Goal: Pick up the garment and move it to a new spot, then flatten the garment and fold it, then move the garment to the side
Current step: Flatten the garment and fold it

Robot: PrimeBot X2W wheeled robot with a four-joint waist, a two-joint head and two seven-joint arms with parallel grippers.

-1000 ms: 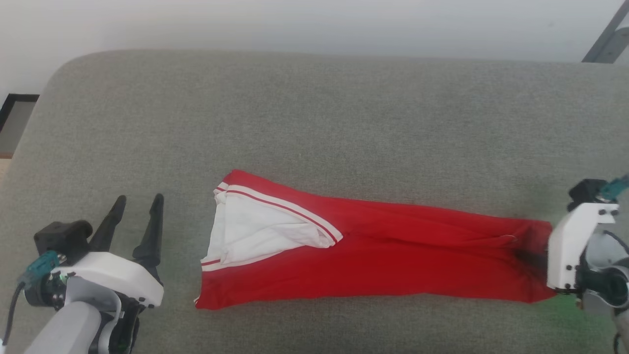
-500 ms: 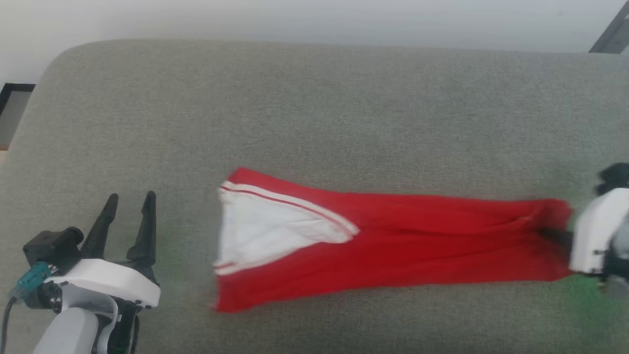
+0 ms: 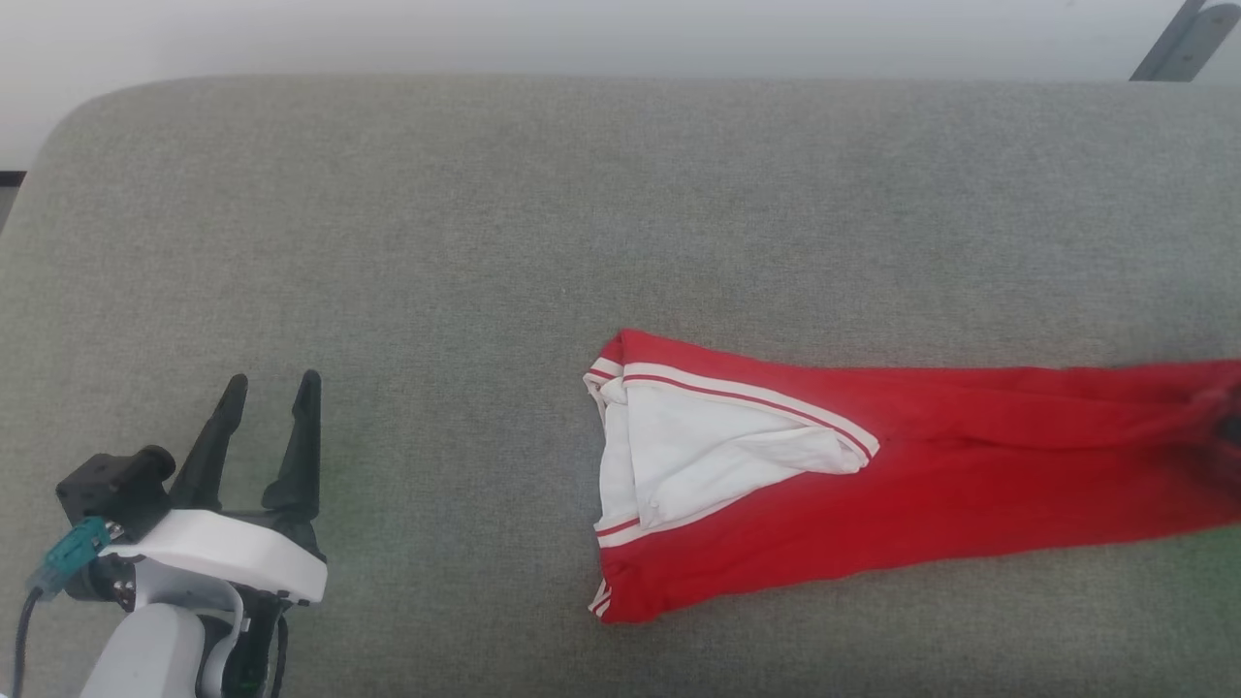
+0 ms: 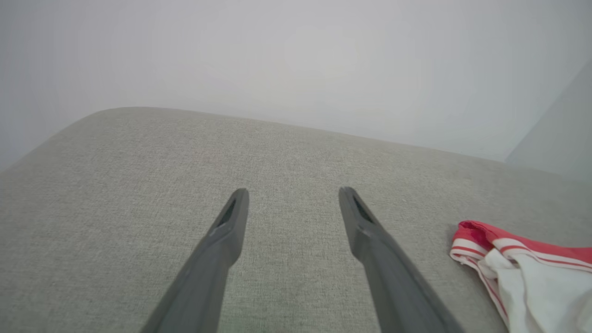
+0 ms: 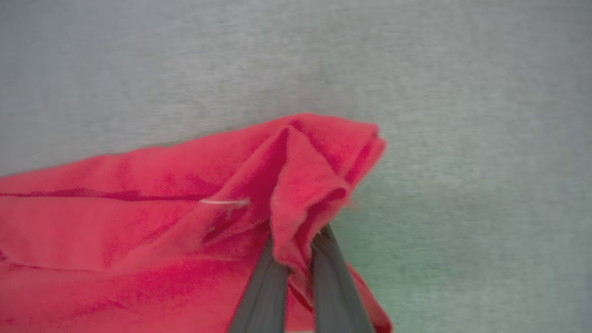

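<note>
Grey cushion (image 3: 485,213) | red garment (image 3: 970,465) on it | left pincer (image 3: 273,380) well apart

Red garment (image 3: 970,485), white red-striped trim

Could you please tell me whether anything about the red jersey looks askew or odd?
Yes: the jersey lies stretched into a long, creased strip on the grey cushion, its white panel rumpled at one end, the other end bunched in the shut right end effector.

garment (image 3: 970,465) rt end cropped, rt hand (image 5: 296,247) tips — hidden
</note>
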